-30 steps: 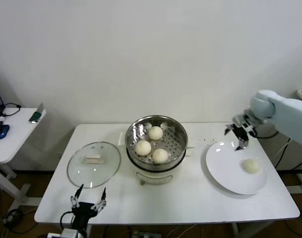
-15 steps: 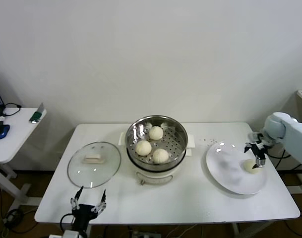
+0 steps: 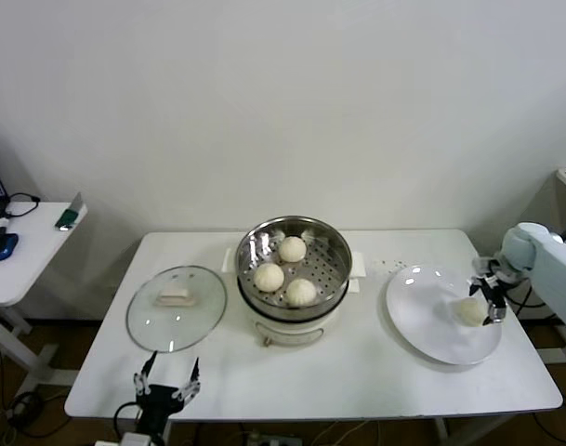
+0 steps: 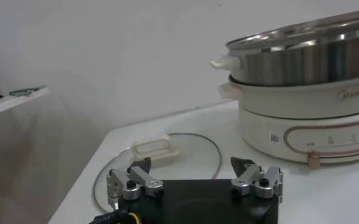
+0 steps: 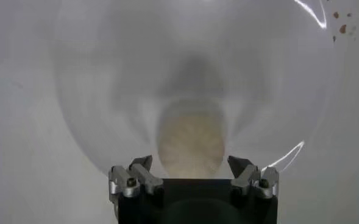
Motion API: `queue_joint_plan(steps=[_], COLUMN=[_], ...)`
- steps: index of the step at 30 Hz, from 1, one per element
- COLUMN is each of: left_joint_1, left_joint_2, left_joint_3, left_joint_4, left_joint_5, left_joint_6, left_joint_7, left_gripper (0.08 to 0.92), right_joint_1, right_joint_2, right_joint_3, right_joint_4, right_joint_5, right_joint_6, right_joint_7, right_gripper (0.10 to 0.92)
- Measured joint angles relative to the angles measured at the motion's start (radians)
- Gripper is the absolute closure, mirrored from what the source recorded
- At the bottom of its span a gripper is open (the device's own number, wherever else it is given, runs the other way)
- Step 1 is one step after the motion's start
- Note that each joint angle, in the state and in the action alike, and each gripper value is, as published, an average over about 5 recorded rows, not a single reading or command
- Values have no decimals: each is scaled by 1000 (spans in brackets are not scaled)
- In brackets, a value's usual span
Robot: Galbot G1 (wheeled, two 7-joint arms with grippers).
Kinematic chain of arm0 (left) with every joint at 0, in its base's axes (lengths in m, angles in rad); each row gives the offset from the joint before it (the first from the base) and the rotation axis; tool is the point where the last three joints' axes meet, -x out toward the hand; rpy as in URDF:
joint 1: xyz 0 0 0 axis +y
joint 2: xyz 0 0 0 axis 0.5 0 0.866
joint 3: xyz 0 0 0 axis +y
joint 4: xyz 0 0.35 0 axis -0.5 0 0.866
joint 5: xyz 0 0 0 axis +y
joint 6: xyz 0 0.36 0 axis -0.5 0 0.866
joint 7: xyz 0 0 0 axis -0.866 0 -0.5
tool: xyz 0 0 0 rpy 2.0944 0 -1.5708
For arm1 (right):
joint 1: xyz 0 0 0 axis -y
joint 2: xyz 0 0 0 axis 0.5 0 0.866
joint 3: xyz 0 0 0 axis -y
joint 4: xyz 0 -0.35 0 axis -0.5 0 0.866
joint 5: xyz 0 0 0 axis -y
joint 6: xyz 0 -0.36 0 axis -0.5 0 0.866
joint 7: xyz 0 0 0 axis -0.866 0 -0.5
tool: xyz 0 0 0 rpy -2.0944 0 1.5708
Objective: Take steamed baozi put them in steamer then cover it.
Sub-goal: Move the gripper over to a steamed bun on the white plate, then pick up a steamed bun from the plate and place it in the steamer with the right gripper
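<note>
Four buns are in sight. Three of them [image 3: 284, 270] sit on the perforated tray inside the steamer [image 3: 293, 290], a shiny steel pot on a white base at the middle of the table [image 3: 357, 372]. The fourth bun [image 3: 468, 311] lies alone on the single white plate [image 3: 431, 321] toward the table's right end. One glass lid [image 3: 176, 308] with a cream bar handle lies flat on the table just left of the steamer, so the pot is uncovered.

The right gripper [image 3: 488, 302] is down at the plate's right side, right against the lone bun. In the right wrist view its fingers [image 5: 139, 173] stand wide apart, the bun [image 5: 191, 146] between them and just ahead, not clamped.

The left gripper [image 3: 165, 384] waits at the near edge of the table in front of the lid, its fingers [image 4: 133, 179] spread open and holding nothing.

A second ago the right gripper was raised above the plate's far rim, well apart from the bun; since then it has come down and across to the bun. The buns, the lid, the steamer and the left gripper have not moved.
</note>
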Motion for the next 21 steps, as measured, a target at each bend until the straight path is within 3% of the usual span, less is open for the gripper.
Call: queue_joint_plan(steps=[13, 21], left_joint_1=[4, 13], left_joint_2=[-3, -5], left_joint_3=[4, 5], left_joint_4=[-2, -7], left_joint_5=[5, 7], left_joint_6=[-1, -4], left_joint_7=[-1, 3], left_gripper=[177, 177], right_joint_1=[0, 51], right_joint_2=[36, 32], right_joint_3=[16, -37], right_joint_4=[-50, -38], right_joint_5=[-5, 54], right_joint_6=[5, -4], right_joint_7=[-7, -10], right_gripper=[308, 329])
